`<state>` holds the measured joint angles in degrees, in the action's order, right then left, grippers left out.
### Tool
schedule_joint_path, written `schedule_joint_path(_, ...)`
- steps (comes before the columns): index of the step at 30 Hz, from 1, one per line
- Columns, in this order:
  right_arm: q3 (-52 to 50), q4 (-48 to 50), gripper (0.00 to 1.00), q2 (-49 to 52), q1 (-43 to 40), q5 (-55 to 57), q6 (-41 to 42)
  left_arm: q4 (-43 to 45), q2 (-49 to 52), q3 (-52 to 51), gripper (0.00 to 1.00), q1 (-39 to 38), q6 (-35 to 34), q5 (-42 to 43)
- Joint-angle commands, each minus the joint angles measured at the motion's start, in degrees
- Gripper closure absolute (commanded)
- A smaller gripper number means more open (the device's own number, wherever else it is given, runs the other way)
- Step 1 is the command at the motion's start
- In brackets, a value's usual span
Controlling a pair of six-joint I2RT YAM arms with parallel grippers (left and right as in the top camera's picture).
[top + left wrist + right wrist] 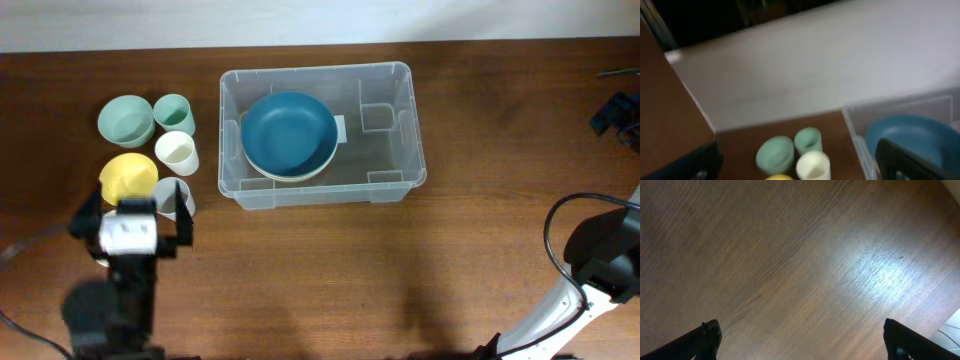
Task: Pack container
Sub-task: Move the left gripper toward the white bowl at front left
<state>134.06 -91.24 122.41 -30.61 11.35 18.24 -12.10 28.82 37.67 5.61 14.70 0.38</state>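
Overhead: left gripper [133, 212] hangs wide open, arm reaching forward, above the yellow bowl [126, 174] and grey cup [168, 193]. Pick one and centre on its rim before you close; don't clip the white cup [177, 152] just beyond. Container [385, 150] sits mid-desk to the right, blue bowl [290, 132] already inside. Right gripper [800, 330], also wide, hangs over bare desk [790, 255].

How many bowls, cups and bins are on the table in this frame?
Bowls: 5 (green bowl, yellow bowl, blue bowl, pale bowl under the blue one, white bowl partly hidden by the left gripper)
Cups: 3 (green cup, white cup, grey cup)
Bins: 1 (container)
Total: 9
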Motion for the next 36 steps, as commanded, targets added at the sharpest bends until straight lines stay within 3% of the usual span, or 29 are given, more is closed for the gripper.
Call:
schedule_joint_path(1,-0.09,0.04,0.01,-0.24,0.2,0.92,0.68,-6.84,10.32,10.78,0.0,2.71,3.23,-0.81)
schedule_joint_path(4,-0.09,0.04,0.01,-0.24,0.2,0.94,0.68,-15.3,18.43,18.88,0.0,4.11,2.95,-0.17)
schedule_joint_path(8,-0.09,0.04,0.01,-0.24,0.2,0.94,0.68,-20.65,24.79,21.68,0.0,4.11,2.64,-0.98)
schedule_joint_path(12,-0.09,0.04,0.01,-0.24,0.2,0.94,0.68,-20.2,28.5,22.58,0.0,5.51,-13.92,-13.44)
schedule_joint_path(19,-0.09,0.04,0.01,-0.24,0.2,0.94,0.68,-34.49,37.0,30.34,0.0,21.31,-28.52,-14.36)
schedule_joint_path(26,-0.09,0.04,0.01,-0.24,0.2,0.94,0.68,-37.05,42.18,30.25,0.0,30.67,-29.0,-0.55)
schedule_joint_path(36,-0.09,0.04,0.01,-0.24,0.2,0.94,0.68,-39.34,51.67,29.86,0.0,30.67,-29.05,1.36)
